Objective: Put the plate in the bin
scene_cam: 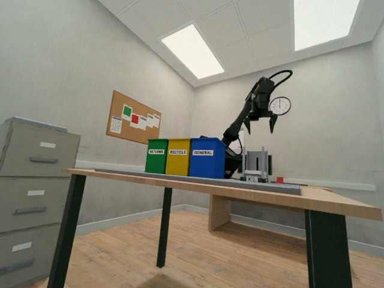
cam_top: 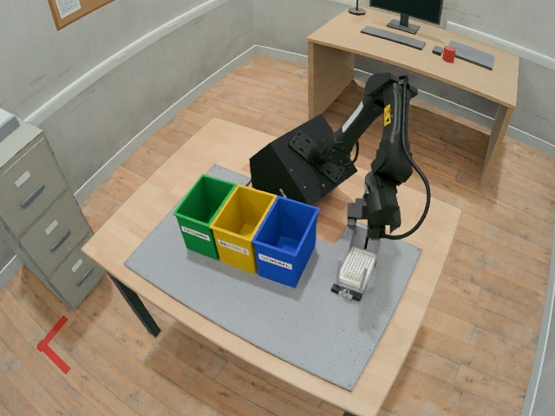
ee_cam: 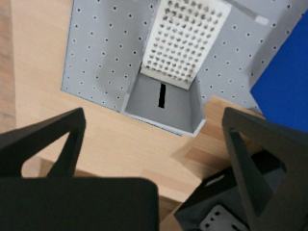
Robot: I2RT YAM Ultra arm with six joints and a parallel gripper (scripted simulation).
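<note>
The grey stack rack K1 (cam_top: 359, 232) (scene_cam: 262, 159) (ee_cam: 179, 107) stands on the grey perforated mat (cam_top: 269, 322) (ee_cam: 101, 53), to the right of the bins. The white upper 96-well plate (cam_top: 355, 263) (ee_cam: 185, 40) lies on top in the rack; the lower plate is hidden under it. My gripper (cam_top: 362, 224) (scene_cam: 260, 125) (ee_cam: 154, 115) is open and empty, pointing down, well above the rack's back end. The green RETURNS bin (cam_top: 204, 215) (scene_cam: 156, 158) stands upright at the left end of the row of three bins.
The yellow RECYCLE bin (cam_top: 242, 224) (scene_cam: 178, 159) and the blue GENERAL bin (cam_top: 284, 242) (scene_cam: 206, 161) (ee_cam: 284, 82) stand upright between the green bin and the rack. The black robot base (cam_top: 286, 167) sits behind the bins. A filing cabinet (cam_top: 35, 215) stands left of the table.
</note>
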